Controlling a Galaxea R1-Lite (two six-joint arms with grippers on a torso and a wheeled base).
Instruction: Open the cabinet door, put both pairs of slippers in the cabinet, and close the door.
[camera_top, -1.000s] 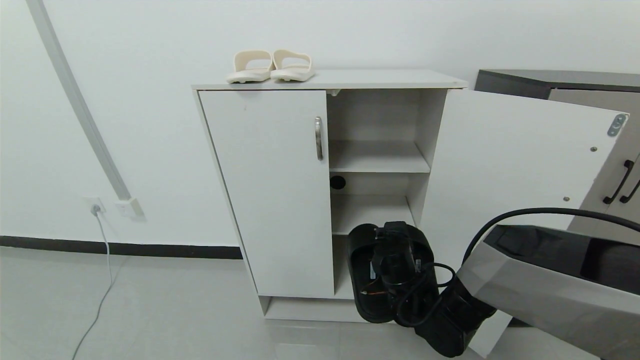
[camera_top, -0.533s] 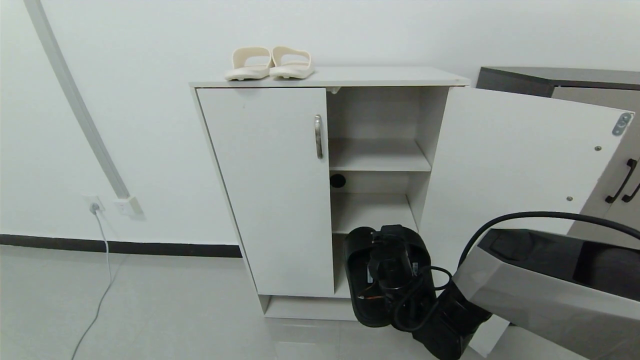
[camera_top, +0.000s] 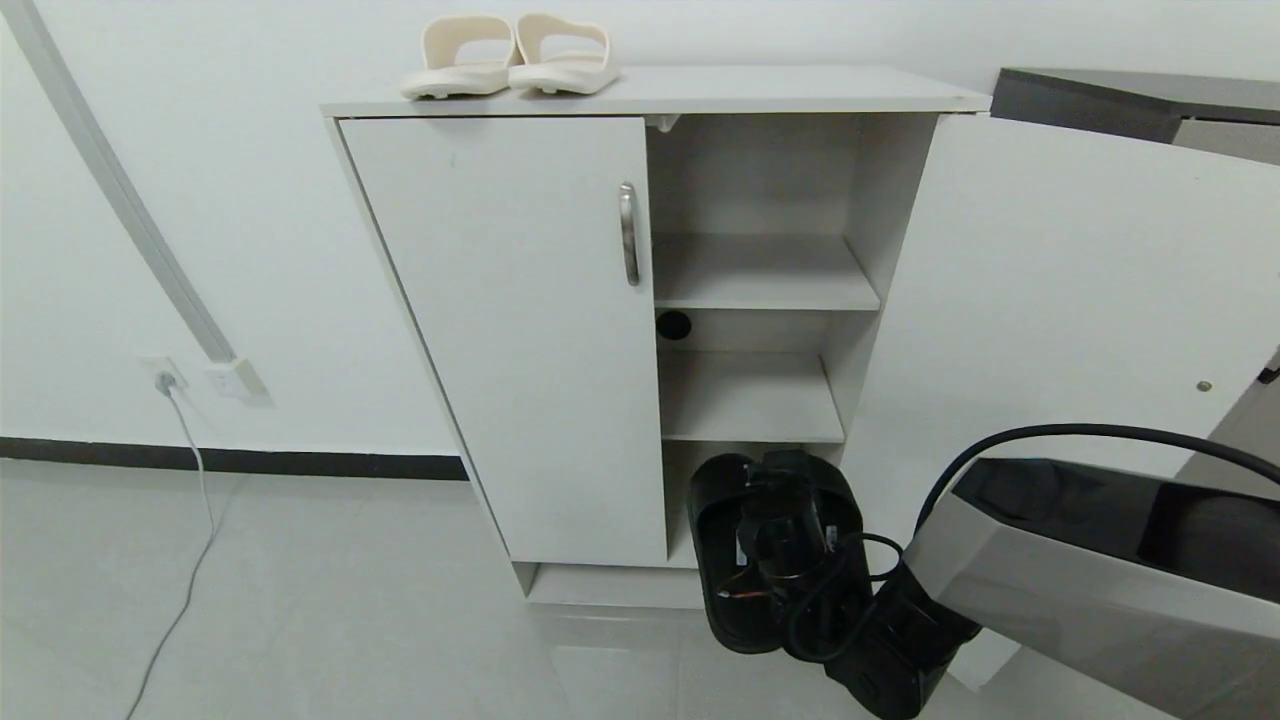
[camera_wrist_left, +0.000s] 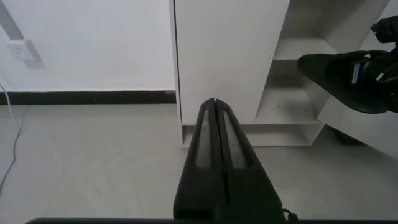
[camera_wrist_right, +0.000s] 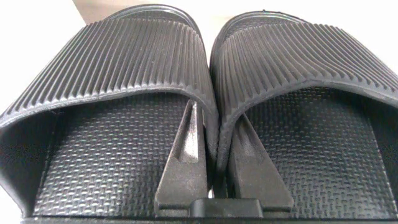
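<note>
The right gripper (camera_top: 790, 540) is pinching the black slippers (camera_top: 720, 560) as a pair; in the right wrist view one finger is lying on each footbed under the ribbed straps, and the two adjoining inner walls are being squeezed between the jaws, so the grip is bearing on the middle of the pair. The black slippers are hanging low before the cabinet (camera_top: 700, 90), just above the floor (camera_top: 300, 620) and in front of the lowest compartment (camera_top: 680, 520), beneath the middle shelf (camera_top: 745, 400); their long axis is pointing from the gripper toward that opening, far ends leading, so the coming move is looking like a straight push inward along that axis. Whether the far ends are already crossing the cabinet's front edge cannot be told. The right-hand door (camera_top: 1050, 300) is standing wide open beside the right arm, while the left-hand door (camera_top: 510, 330) is sitting shut with its handle (camera_top: 628, 235) at the inner edge; the slot is therefore being bounded by the shut door on one side and the cabinet wall on the other, and the pair is lying nearer that wall. The cream slippers (camera_top: 510, 55) are resting side by side on the cabinet's top, above the shut door, on the left arm's side. The left gripper (camera_wrist_left: 214, 124) is hanging empty over the floor, its jaws pressed together, well apart from both pairs.
</note>
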